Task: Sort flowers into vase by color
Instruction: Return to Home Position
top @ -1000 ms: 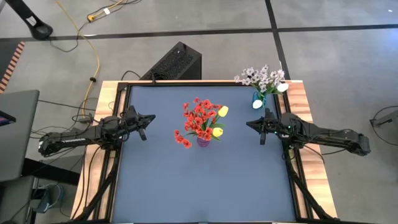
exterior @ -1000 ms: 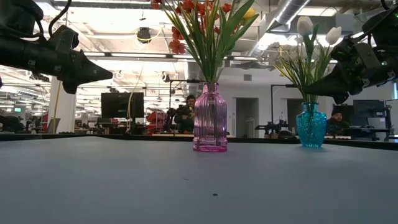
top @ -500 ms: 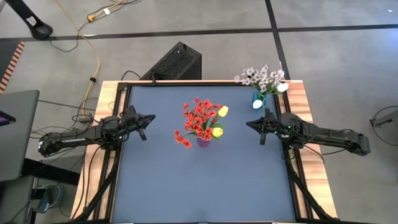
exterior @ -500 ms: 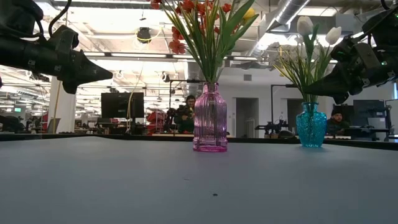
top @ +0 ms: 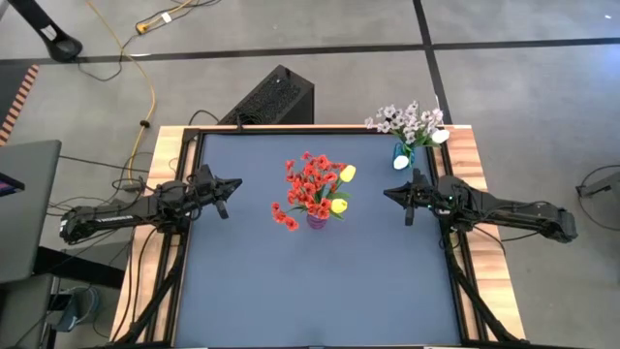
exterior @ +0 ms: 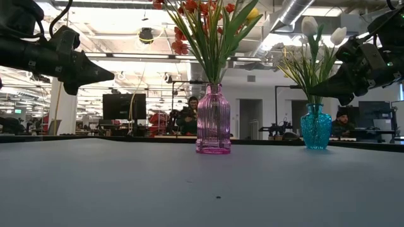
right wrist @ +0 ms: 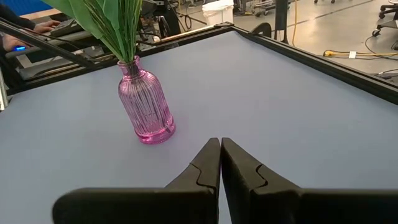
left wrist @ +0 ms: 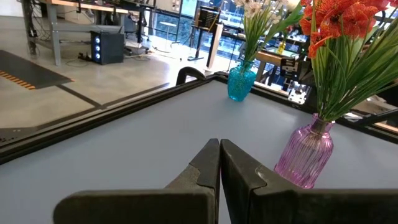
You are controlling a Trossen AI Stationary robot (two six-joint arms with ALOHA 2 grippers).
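Observation:
A pink ribbed glass vase (exterior: 213, 123) stands on its base in the middle of the table, holding red blossom bunches (top: 308, 184) and yellow tulips (top: 347, 174). A teal vase (exterior: 315, 127) near the far right corner holds white tulips (exterior: 308, 25) and white-lilac sprays (top: 405, 120). My left gripper (top: 235, 183) hovers above the table left of the pink vase, shut and empty. My right gripper (top: 388, 193) hovers to that vase's right, also shut and empty. The wrist views show the pink vase (left wrist: 304, 155) (right wrist: 145, 109) ahead of each gripper.
A raised black frame (top: 291, 130) runs along the blue table's edges. Bare blue tabletop (top: 320, 281) stretches from the vases to the near edge. A black box (top: 271, 97) sits on the floor beyond the far edge. People sit in the room behind (exterior: 188, 113).

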